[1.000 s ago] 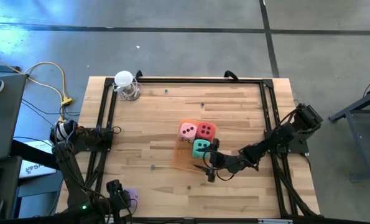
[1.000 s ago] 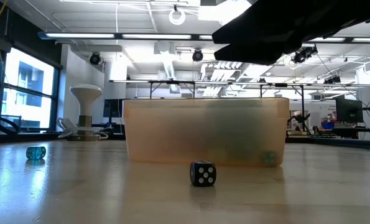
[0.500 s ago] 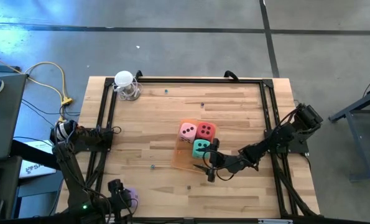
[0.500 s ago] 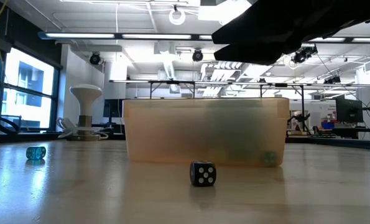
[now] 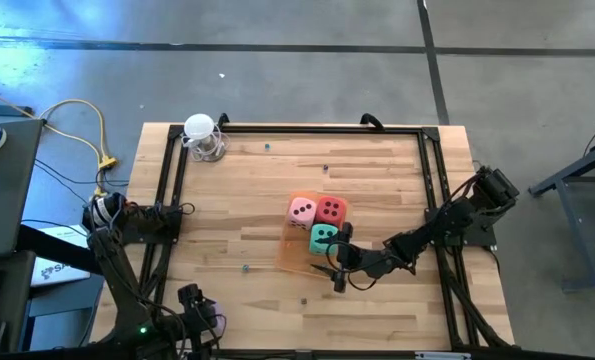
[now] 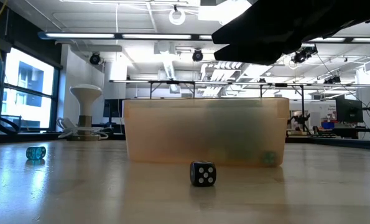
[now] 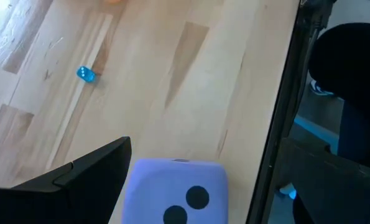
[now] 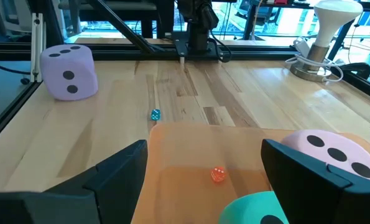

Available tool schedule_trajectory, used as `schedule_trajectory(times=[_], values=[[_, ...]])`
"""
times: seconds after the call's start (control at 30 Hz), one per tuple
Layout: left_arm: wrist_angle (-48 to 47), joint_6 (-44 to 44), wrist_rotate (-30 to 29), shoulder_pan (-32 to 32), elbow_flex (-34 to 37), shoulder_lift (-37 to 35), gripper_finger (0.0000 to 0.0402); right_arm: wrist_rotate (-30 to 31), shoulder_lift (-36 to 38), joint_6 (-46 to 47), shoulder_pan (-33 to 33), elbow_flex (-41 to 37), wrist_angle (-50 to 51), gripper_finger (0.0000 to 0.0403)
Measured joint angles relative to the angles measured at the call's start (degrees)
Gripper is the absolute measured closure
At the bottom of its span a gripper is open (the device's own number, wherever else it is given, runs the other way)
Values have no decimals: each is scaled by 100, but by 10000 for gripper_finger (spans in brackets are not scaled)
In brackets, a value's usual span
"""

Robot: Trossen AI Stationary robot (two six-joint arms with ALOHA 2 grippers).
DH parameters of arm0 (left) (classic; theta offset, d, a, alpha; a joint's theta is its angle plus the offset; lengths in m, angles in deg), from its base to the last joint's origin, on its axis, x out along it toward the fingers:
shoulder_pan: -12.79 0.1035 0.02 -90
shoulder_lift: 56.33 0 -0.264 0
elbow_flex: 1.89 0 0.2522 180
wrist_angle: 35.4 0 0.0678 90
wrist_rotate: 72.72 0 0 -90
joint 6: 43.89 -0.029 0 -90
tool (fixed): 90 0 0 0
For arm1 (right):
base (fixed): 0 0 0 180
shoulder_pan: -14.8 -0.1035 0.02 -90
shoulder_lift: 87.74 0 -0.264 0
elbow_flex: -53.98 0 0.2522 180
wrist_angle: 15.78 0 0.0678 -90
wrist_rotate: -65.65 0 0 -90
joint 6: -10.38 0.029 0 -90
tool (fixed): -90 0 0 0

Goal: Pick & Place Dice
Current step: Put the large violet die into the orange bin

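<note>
At the table's near-left corner the left gripper (image 5: 189, 300) sits just beside the lilac die (image 5: 209, 315), fingers spread. Mid-table, the orange tray (image 5: 295, 256) holds the pink die (image 5: 302, 211), red die (image 5: 331, 210) and teal die (image 5: 323, 237) — the right gripper (image 5: 335, 270) hovers there, open, holding nothing.

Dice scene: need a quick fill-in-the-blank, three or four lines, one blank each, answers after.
1. The orange tray holds ____ big dice.
2. The die in the tray nearest the right gripper is the ____ one.
3. The lilac die lies on the table near the ____ gripper, outside the tray.
4. In the low view, a small ____ die with white pips sits in front of the tray.

Missing words: three; teal-green; left; black
</note>
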Motion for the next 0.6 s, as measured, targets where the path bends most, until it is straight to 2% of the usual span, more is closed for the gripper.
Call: schedule_trajectory(times=[0.1, 0.27, 0.6], values=[[2, -186, 92, -7, 0, 0, 2, -2, 0, 0, 0, 0, 0, 97], [-21, -1177, 795, -78, 0, 0, 2, 0, 0, 0, 0, 0, 0, 97], [-170, -713, 1036, -85, 45, 26, 2, -1, 0, 0, 0, 0, 2, 97]])
